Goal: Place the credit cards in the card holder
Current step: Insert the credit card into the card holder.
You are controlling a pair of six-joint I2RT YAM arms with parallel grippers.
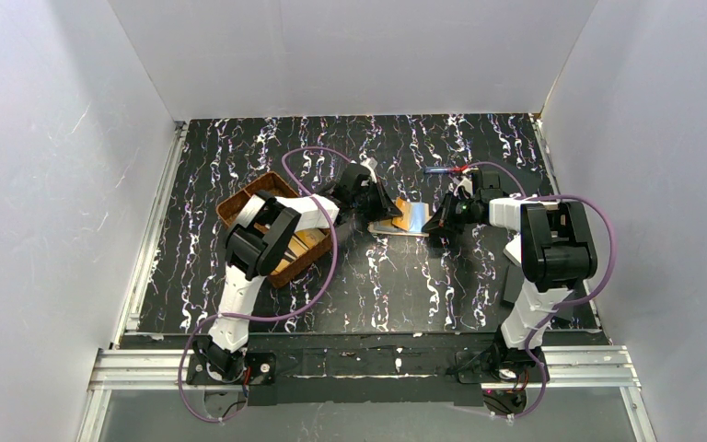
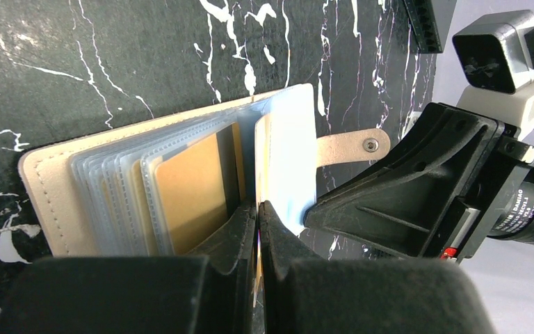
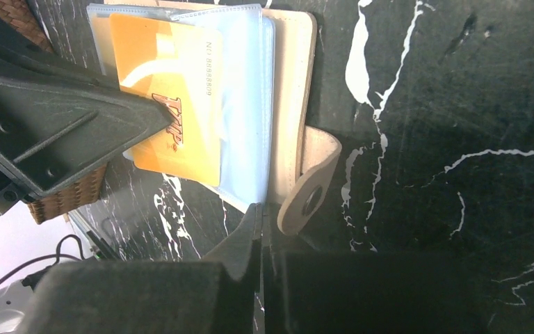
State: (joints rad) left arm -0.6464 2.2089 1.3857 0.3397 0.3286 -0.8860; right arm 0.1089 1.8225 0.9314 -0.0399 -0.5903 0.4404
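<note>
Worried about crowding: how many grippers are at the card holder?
2. The left gripper is shut on an orange credit card at the card holder's sleeves; the right gripper is shut beside its snap tab.

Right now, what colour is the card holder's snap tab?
Beige snap tab, clearest in the left wrist view.

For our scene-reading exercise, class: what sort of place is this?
Probably a robot lab cell: plain white walls enclose a black, white-veined tabletop, and a left arm and right arm are bolted to a silver metal rail.
</note>
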